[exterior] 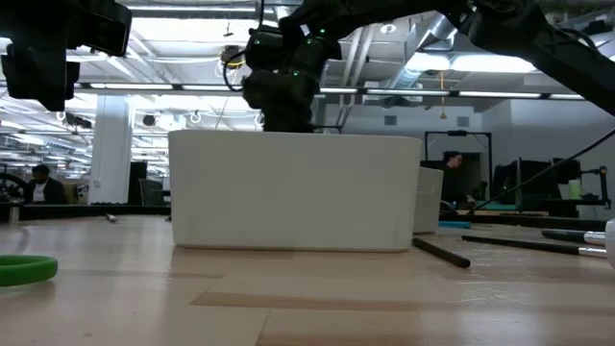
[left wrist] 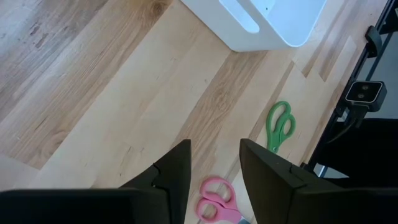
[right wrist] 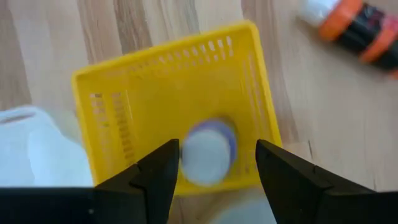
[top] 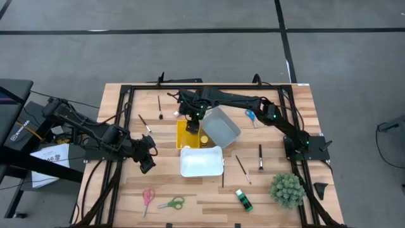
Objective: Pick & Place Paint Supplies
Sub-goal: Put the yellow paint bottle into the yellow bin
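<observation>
Grey floor surrounds a pale wooden table [top: 114, 190] in an open workshop hall lit by ceiling strips, where a person sits far back at one side. Over a yellow basket [right wrist: 106, 124] near the table's middle, the right gripper [right wrist: 214, 165] hangs with fingers spread; a purple paint bottle [right wrist: 208, 149] sits in the basket directly between them. An orange paint bottle [right wrist: 351, 25] lies outside on the wood. The left gripper [left wrist: 214, 171], fingers apart, hovers above pink scissors [left wrist: 217, 202], beside green scissors [left wrist: 280, 124] and a white bin [left wrist: 273, 18].
</observation>
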Motion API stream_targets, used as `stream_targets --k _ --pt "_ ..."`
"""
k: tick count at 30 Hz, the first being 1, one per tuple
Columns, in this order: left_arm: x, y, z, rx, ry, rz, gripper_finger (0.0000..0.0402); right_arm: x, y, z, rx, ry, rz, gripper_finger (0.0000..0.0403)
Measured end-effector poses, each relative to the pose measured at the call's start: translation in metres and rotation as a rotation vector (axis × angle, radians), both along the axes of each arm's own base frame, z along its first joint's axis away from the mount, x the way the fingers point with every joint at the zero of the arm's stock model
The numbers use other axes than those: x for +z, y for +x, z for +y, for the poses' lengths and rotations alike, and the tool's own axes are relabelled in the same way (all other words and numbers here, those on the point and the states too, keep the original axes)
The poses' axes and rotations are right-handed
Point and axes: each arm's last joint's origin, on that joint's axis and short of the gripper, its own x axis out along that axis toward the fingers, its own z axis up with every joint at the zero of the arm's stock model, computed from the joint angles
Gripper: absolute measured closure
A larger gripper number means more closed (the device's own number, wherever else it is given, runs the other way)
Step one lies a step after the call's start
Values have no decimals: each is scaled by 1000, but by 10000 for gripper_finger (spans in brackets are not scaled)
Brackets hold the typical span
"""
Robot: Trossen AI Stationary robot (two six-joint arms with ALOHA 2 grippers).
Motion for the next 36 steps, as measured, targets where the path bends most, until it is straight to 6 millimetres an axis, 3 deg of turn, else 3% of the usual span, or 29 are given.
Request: stream_targets --k 4,8,22,26,28,31,36 --pt "0 1 0 0 -4 -8 271 18 -13 -3 1 62 10 194" --pt "1 1 0 1 -7 -10 271 30 -27 13 109 87 83 191" --pt "1 1 -1 -1 -8 -15 271 36 -32 71 288 89 178 191" --pt "1 1 -3 -14 -10 -21 271 40 -40 79 300 95 242 191" --pt "1 0 -5 -30 -14 -22 271 53 -46 83 299 70 217 191" --pt "2 -1 -9 -49 -19 -31 271 92 -65 86 268 18 138 191" --pt "3 -1 -12 -65 -23 -43 271 170 -120 78 112 -137 -42 191"
